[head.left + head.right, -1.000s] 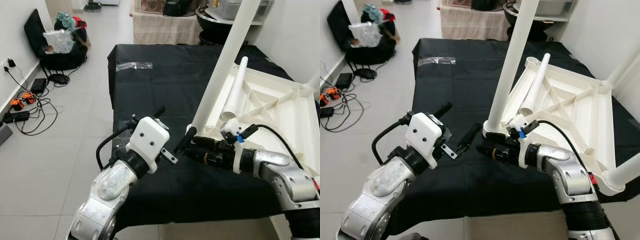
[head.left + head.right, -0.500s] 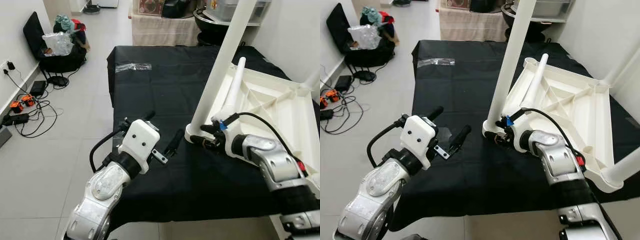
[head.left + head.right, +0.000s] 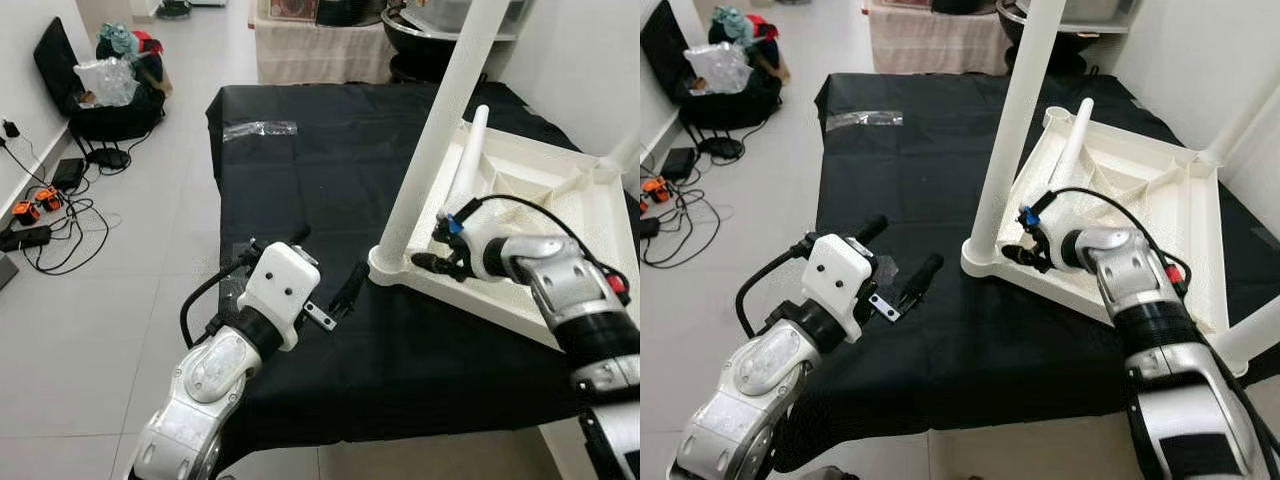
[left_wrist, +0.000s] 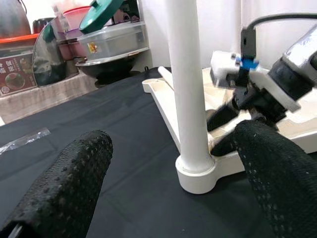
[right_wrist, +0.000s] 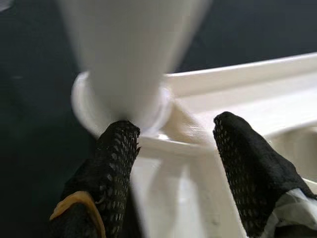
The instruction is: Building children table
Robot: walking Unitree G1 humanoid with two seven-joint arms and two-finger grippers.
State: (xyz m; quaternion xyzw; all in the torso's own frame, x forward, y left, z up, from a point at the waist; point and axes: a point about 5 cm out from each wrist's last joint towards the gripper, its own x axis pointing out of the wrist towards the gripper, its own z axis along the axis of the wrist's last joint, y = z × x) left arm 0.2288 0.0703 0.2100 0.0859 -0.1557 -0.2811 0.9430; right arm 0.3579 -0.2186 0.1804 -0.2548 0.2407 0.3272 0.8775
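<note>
A white table top (image 3: 560, 200) lies upside down on the black cloth. One white leg (image 3: 440, 120) stands upright in its near-left corner socket (image 3: 398, 272). A loose leg (image 3: 468, 160) lies inside the top. Another leg (image 3: 1250, 335) sticks out at the near right corner. My right gripper (image 3: 432, 262) is open just right of the upright leg's base, its fingers (image 5: 117, 163) either side of the top's rim (image 5: 237, 74). My left gripper (image 3: 322, 262) hovers open over the cloth, left of that corner, holding nothing. It faces the leg (image 4: 188, 84).
The black-covered table (image 3: 300, 170) has its left edge beside grey floor tiles. A clear plastic strip (image 3: 260, 128) lies on the cloth at the back. Cables (image 3: 50, 215) and bags (image 3: 100, 90) are on the floor at left. Shelves with pots stand behind.
My right gripper has moved from in front of the corner socket up to the rim right of the leg's base. The left arm has drawn back slightly. The camera has shifted.
</note>
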